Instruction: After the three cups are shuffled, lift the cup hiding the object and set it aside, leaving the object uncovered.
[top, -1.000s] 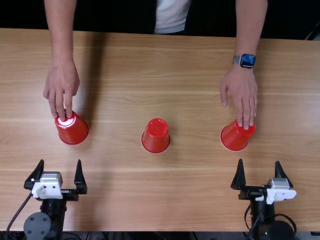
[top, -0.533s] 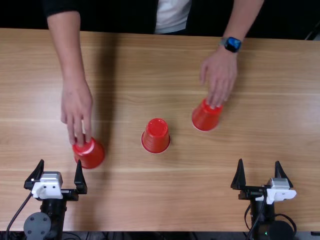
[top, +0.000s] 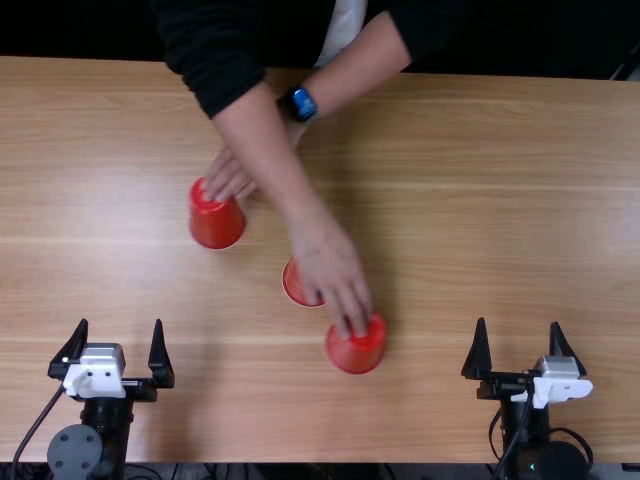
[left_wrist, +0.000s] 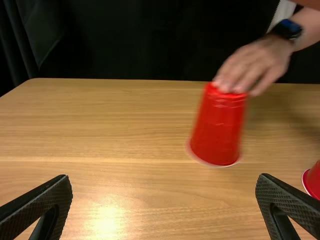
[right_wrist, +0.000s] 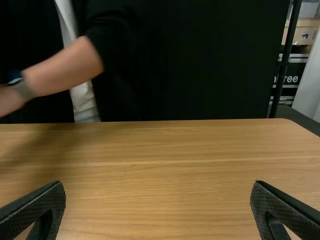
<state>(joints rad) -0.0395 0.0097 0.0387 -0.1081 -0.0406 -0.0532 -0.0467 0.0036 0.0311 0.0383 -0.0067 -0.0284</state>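
My left claw (top: 119, 330) and right claw (top: 517, 328) hang released at the worktop's (top: 500, 200) near edge. A person's hands (top: 330, 268) touch the far cup (top: 216, 222) and near cup (top: 356, 348), with the middle cup (top: 293, 287) between them. They're probably light, thin plastic, so I'd pinch the sidewall gently.

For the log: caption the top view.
One hand on the near cup, other hand on the left cup, middle cup between; left gripper, right gripper open.

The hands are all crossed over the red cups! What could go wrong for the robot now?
1. One hand covers most of the middle cup, so the robot might lose track of which cup hides the object.
2. The other hand touches the far cup; the left end effector or right end effector reaching in now could bump someone.
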